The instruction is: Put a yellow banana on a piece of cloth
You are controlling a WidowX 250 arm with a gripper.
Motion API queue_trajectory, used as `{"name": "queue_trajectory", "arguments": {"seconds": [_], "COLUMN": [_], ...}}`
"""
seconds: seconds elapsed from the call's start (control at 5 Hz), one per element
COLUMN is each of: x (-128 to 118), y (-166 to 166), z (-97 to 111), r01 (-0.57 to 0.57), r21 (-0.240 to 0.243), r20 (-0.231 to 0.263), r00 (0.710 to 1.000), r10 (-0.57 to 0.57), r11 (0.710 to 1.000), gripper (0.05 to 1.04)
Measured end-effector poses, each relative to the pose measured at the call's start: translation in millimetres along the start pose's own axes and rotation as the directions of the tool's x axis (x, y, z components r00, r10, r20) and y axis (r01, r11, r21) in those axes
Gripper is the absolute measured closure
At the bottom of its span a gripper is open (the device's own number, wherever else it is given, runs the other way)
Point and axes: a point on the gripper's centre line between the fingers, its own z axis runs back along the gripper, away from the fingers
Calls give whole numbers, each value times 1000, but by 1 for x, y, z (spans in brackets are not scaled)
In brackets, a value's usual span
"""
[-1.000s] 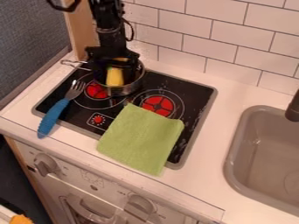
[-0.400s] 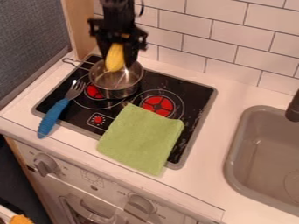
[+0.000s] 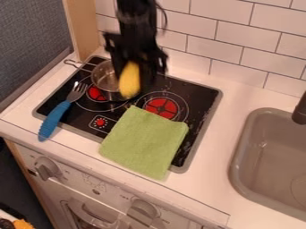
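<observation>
Grips the yellow banana [image 3: 129,81] in a hand [image 3: 136,70] closed round it, above the saucepan [image 3: 103,77] on its three-o'clock side, twelve o'clock of the green cloth [image 3: 144,142]. Could clip the saucepan by dipping early, or miss the green cloth by releasing short.

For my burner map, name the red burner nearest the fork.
The picture-left red burner, partly hidden by the pot; the other red burner borders the green cloth.

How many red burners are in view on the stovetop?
2. One red burner shows between the fork and the pot; the other is just beyond the green cloth. Any under the pot or cloth would be hidden.
</observation>
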Motion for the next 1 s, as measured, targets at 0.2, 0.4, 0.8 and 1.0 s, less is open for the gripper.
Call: {"name": "queue_trajectory", "arguments": {"seconds": [0.2,0.4,0.8,1.0], "x": [-23,-36,-46,-46], "y": [-18,-31,-34,-30], "z": [-20,-23,-28,-13], "r01": [64,111,151,132], "r21": [-24,-32,-43,-14], "r20": [-56,-53,-75,-34], "r00": [996,992,985,991], "r10": [-66,-112,-153,-132], "r11": [998,993,988,991], "gripper": [452,373,80,83]}}
